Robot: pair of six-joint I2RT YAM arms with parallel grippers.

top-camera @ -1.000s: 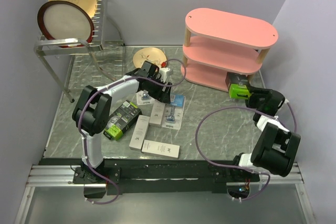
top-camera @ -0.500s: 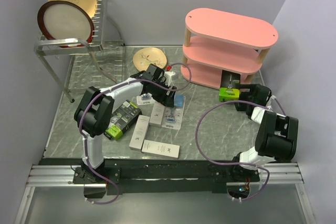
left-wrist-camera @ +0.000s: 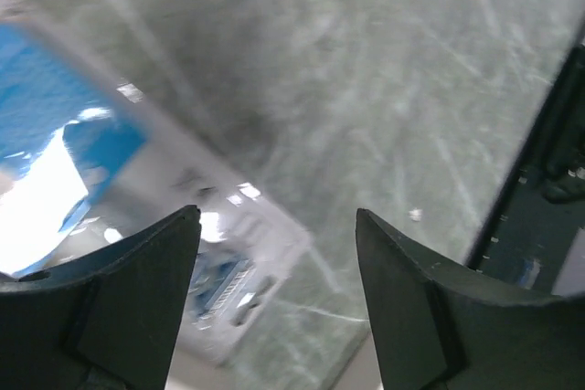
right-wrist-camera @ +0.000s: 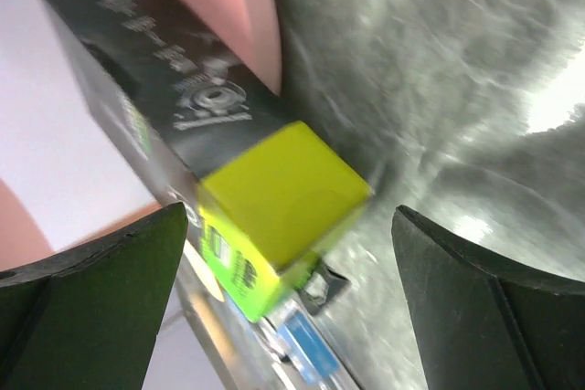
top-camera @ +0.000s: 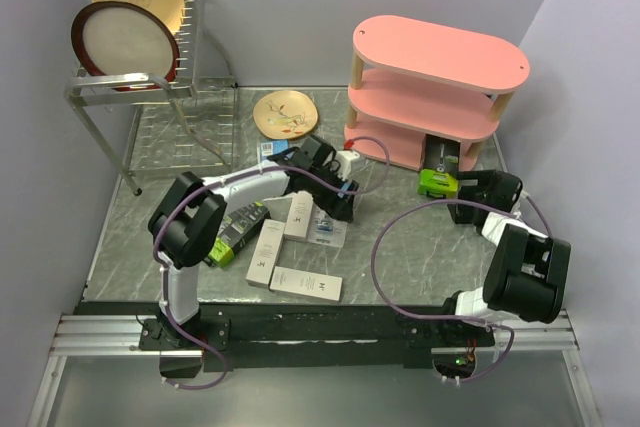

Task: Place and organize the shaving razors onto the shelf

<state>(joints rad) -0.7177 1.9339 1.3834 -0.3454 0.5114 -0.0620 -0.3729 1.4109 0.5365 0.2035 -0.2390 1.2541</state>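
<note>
Although one black-and-lime box lies on the shelf's bottom tier, right gripper open, the other packs lie on the table below the open, empty left gripper.

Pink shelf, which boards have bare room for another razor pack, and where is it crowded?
Top board and middle board look bare end to end. The bottom board is free left of the black-and-green box at its right end. The table's middle is crowded with loose packs.
</note>
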